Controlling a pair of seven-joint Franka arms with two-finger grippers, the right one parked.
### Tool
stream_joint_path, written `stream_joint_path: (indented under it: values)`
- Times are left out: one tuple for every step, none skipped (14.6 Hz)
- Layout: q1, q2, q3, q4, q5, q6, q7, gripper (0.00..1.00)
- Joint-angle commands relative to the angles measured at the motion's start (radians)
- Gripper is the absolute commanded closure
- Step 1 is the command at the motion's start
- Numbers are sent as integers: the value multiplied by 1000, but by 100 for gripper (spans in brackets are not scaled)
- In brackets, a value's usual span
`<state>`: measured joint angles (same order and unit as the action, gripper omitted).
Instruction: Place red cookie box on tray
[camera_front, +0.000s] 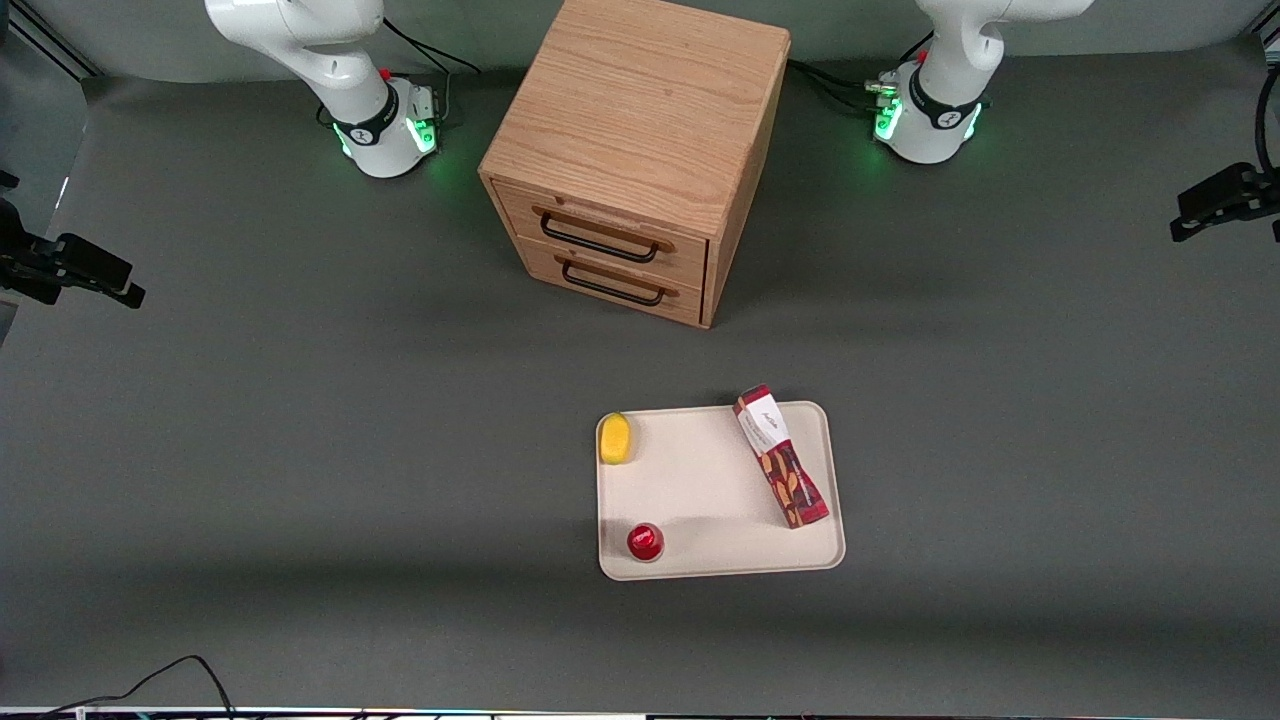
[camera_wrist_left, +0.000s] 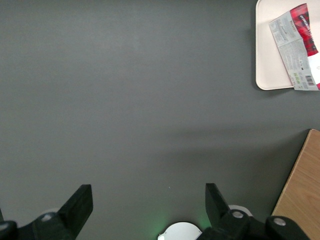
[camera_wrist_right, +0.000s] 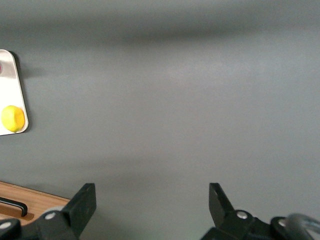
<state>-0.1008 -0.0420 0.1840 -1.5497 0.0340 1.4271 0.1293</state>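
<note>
The red cookie box (camera_front: 781, 455) lies flat on the cream tray (camera_front: 700, 490), along the tray's edge toward the working arm's end. Its white-label end points at the cabinet and reaches just over the rim. In the left wrist view the red cookie box (camera_wrist_left: 296, 45) shows its label and barcode on the tray (camera_wrist_left: 267, 60). My gripper (camera_wrist_left: 148, 200) hangs open above bare grey table close to its own arm's base (camera_wrist_left: 180, 231), well apart from the tray, with nothing between its fingers. It shows at the right edge of the front view.
A wooden two-drawer cabinet (camera_front: 640, 150) stands farther from the front camera than the tray, drawers shut. On the tray also sit a yellow lemon-like object (camera_front: 615, 438) and a small round red object (camera_front: 645, 541). Grippers jut in at both table ends.
</note>
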Motion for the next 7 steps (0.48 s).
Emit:
stream_joint_path:
  values:
    - [7,-18,-5,-10,-8,7,26,0]
    - [7,-18,-6,0,-8,-2,26,0]
    - [7,-19,-11,13,-5,-17,26,0]
    - [7,-21,-11,20,-5,-28,26,0]
    - [6,-22,-11,23,-3,-37,26,0]
    - [6,-24,-11,23,0,-42,24,0]
    - [6,-25,-11,25,0,-46,26,0]
